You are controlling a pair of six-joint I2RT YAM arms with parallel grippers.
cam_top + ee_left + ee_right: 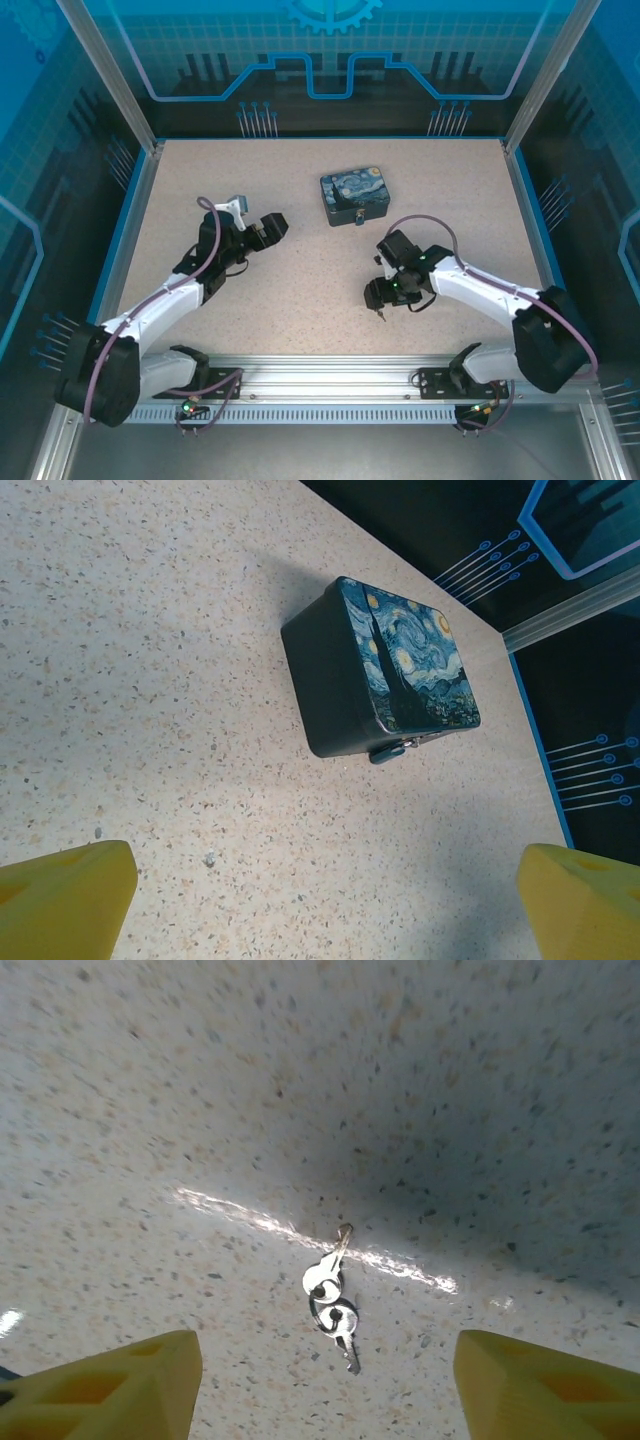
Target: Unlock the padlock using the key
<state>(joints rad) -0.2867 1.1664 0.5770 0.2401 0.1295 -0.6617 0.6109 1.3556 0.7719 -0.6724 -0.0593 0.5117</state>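
The key [330, 1278] is one of two small silver keys on a ring, lying flat on the speckled table. My right gripper [330, 1385] hovers just over them, open, with its yellow fingertips [120, 1385] apart on either side and touching nothing. From above, the key [380, 315] shows as a dark speck under the right gripper [378, 296]. The padlock [391, 750] is a tiny bluish body hanging at the front of the swirl-painted tin [400, 670]. My left gripper [325, 900] is open, well short of the tin and holding nothing.
The tin [352, 192] stands at the table's far middle, with the padlock [358, 217] on its near side. The left gripper [273, 226] sits left of it. Blue walls and aluminium posts ring the table [300, 300].
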